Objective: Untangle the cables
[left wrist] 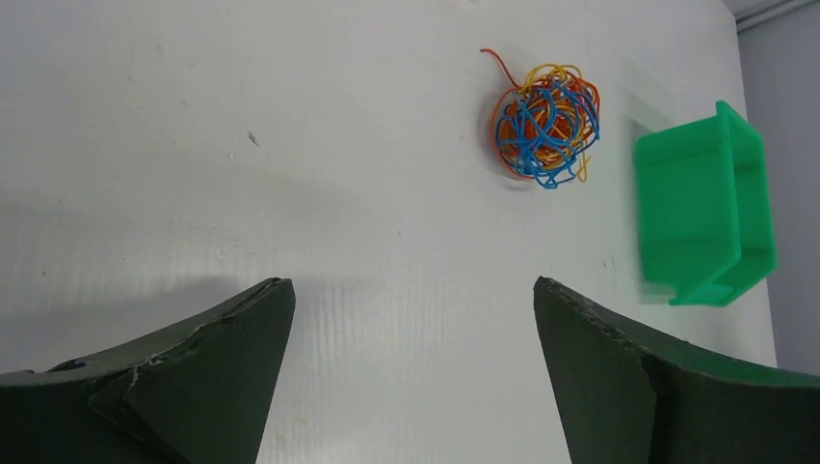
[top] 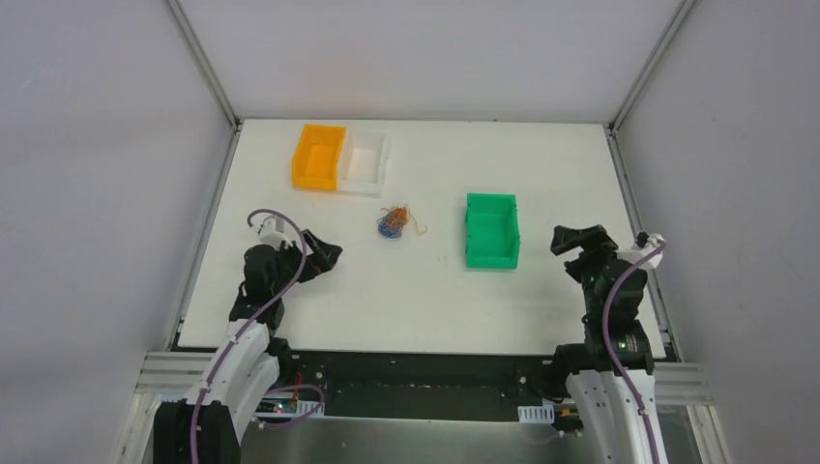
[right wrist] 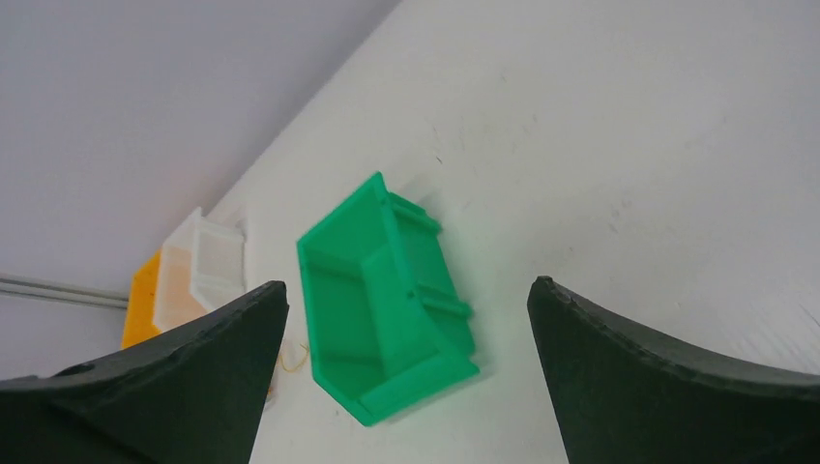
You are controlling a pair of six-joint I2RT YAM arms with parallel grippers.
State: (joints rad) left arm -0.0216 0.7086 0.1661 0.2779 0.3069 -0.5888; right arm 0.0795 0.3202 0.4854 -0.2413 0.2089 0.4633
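Cables (top: 393,223): one tangled ball of blue, orange-red and yellow strands. It lies on the white table (top: 416,300) near the middle, with a loose yellow end trailing off to the right.

The ball sits between the left gripper (top: 327,256) and the green bin (top: 492,230), touching neither.

Left gripper: jaws spread wide with only bare table between them, pointed toward the ball and well apart from it.

Right gripper (top: 580,239): jaws spread wide, just to the right of the green bin and not touching it.

Orange bin (top: 319,156) and white bin (top: 366,161): side by side, walls touching, at the far left of the table beyond the ball.
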